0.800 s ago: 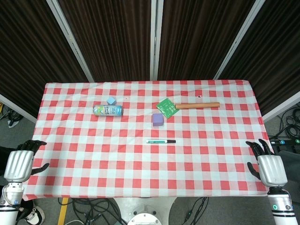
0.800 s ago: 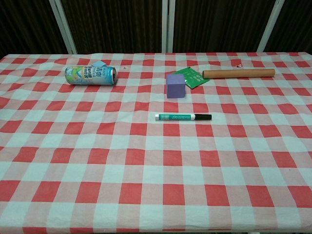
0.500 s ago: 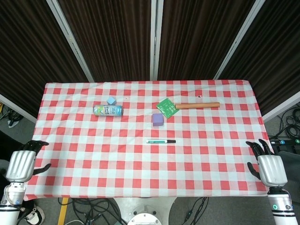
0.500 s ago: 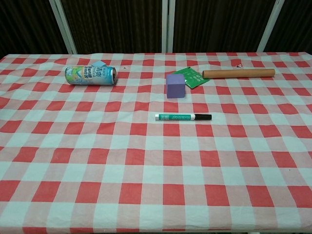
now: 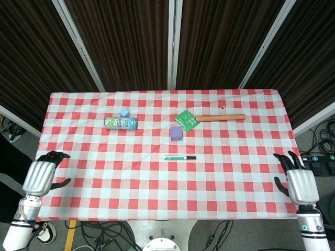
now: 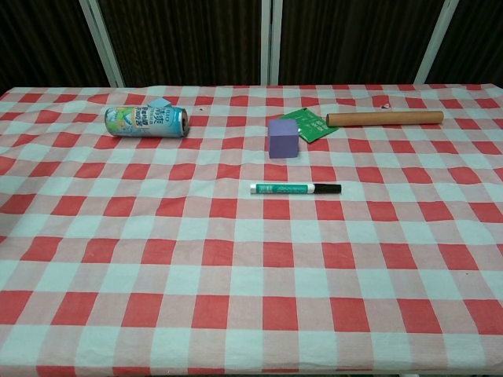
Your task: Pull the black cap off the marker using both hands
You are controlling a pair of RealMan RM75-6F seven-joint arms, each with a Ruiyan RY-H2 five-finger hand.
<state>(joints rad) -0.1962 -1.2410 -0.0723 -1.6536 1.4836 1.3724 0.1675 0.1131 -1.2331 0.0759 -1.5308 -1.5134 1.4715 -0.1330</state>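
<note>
A white-and-green marker (image 5: 176,157) with its black cap (image 5: 191,157) on lies mid-frame on the red-checked desk (image 5: 235,146), both empty robot hands, left (image 5: 40,177) and right (image 5: 299,182), spread-fingered at the lower corners.

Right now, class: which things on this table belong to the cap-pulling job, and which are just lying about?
Belongs to the job:
marker
black cap, on the marker's right end
left hand
right hand

Lying about:
can on its side
blue cube
purple cube
green packet
wooden stick
</note>
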